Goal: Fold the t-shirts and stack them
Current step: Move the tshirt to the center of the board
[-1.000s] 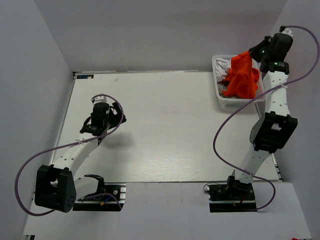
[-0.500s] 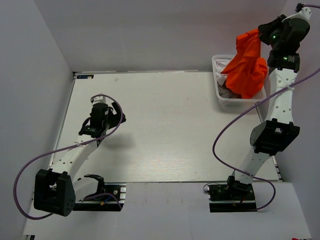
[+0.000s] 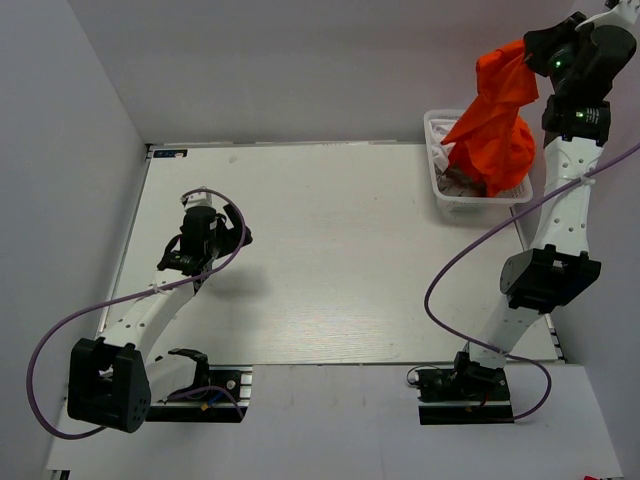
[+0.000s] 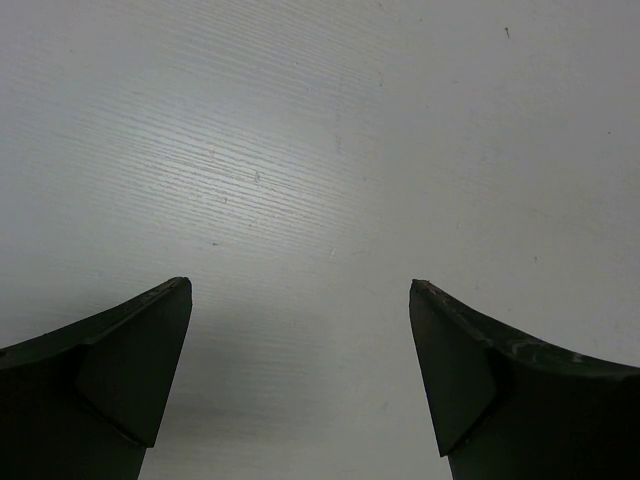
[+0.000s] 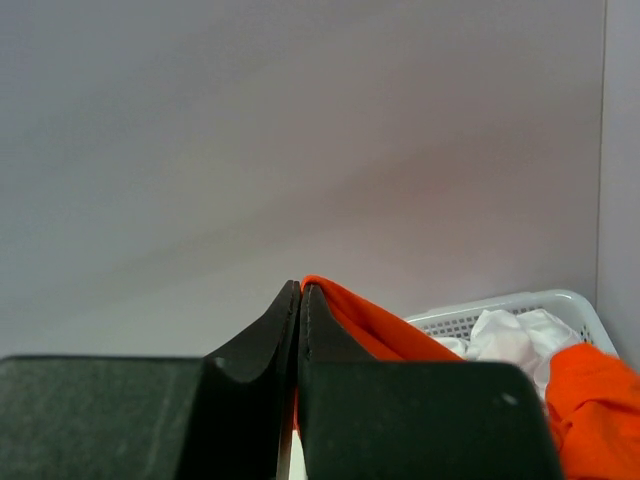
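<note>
My right gripper (image 3: 527,47) is shut on the orange-red t-shirt (image 3: 497,125) and holds it high above the white lattice basket (image 3: 437,172) at the back right; the shirt hangs down with its lower end still in the basket. In the right wrist view the shut gripper (image 5: 301,290) pinches the orange-red t-shirt (image 5: 375,325), and a white t-shirt (image 5: 515,335) lies in the basket (image 5: 560,300) below. A grey shirt (image 3: 462,180) shows under the orange one. My left gripper (image 3: 210,247) is open and empty above the table's left side, with bare table between its fingers (image 4: 130,360).
The white table (image 3: 330,250) stretches between the arms. Grey walls stand at the back and both sides. Purple cables loop beside each arm.
My right gripper has risen and drawn the orange-red t-shirt up out of the basket. The left arm has barely moved.
</note>
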`<act>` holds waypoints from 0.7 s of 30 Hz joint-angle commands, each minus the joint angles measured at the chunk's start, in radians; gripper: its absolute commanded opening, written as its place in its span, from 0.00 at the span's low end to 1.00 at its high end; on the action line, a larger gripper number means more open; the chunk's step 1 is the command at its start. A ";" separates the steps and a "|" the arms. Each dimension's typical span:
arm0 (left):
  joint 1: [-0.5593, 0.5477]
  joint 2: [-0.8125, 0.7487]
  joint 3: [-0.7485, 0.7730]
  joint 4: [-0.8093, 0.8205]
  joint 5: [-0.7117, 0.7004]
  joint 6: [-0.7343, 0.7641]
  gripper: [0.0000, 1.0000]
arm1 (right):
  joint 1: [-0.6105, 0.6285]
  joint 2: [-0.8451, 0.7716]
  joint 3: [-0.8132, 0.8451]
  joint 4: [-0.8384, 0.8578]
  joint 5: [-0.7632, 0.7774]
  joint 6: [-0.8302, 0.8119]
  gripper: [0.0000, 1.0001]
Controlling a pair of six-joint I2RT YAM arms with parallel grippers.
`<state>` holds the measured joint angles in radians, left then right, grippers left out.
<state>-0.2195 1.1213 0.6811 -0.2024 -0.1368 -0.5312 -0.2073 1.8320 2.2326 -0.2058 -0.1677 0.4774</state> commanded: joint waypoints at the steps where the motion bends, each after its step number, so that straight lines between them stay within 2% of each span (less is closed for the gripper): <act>1: 0.003 -0.023 0.005 0.000 0.031 0.008 1.00 | 0.005 -0.045 0.038 0.098 -0.053 -0.020 0.00; 3: 0.003 -0.023 0.005 0.009 0.040 0.008 1.00 | 0.005 -0.036 0.079 0.123 -0.102 0.018 0.00; 4: 0.003 -0.023 0.005 0.009 0.049 0.008 1.00 | 0.011 -0.037 0.085 0.146 -0.186 0.038 0.00; 5: 0.003 -0.023 0.014 0.009 0.049 0.008 1.00 | 0.017 -0.034 0.093 0.239 -0.220 0.082 0.00; 6: 0.003 -0.023 0.014 0.009 0.049 0.008 1.00 | 0.023 -0.033 0.104 0.268 -0.252 0.137 0.00; 7: 0.003 -0.023 0.014 0.009 0.058 0.008 1.00 | 0.028 -0.027 0.128 0.319 -0.351 0.189 0.00; 12: 0.003 -0.047 0.025 -0.011 0.059 0.008 1.00 | 0.104 -0.043 0.162 0.521 -0.519 0.378 0.00; 21: 0.003 -0.097 0.044 -0.069 0.048 -0.023 1.00 | 0.327 -0.103 0.046 0.554 -0.653 0.346 0.00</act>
<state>-0.2195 1.0500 0.6838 -0.2382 -0.0902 -0.5388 0.0669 1.7611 2.3131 0.2543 -0.7261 0.8070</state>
